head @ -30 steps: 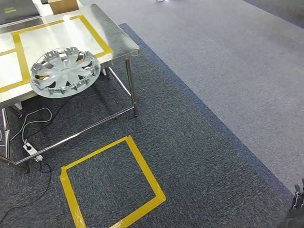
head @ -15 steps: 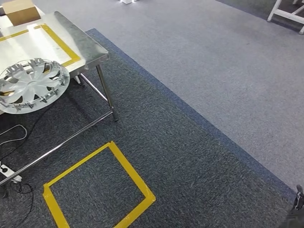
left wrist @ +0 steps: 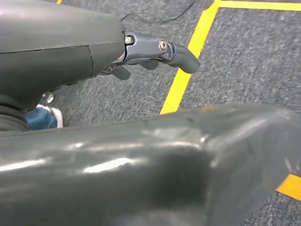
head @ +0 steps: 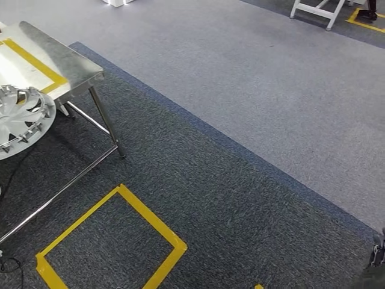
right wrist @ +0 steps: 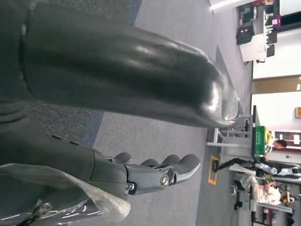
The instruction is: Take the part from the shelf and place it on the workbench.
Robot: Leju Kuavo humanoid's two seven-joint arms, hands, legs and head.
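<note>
Camera panned right since earlier frames. Both hands empty: left hand [left wrist: 142, 52] fingers [left wrist: 177, 52] apart over the floor square [head: 113, 241]; right hand [right wrist: 135, 174] fingers [right wrist: 177, 167] loosely extended. Beyond the square, part [head: 20, 117] overhangs the near edge of the surface [head: 68, 66], now at view's left edge.

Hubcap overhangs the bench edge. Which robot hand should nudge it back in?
Left, probably. The hubcap lies at the far left of the head view, past the workbench edge, on the left arm's side. The left robot hand is empty. The right robot hand, also empty, hangs on the opposite side.
</note>
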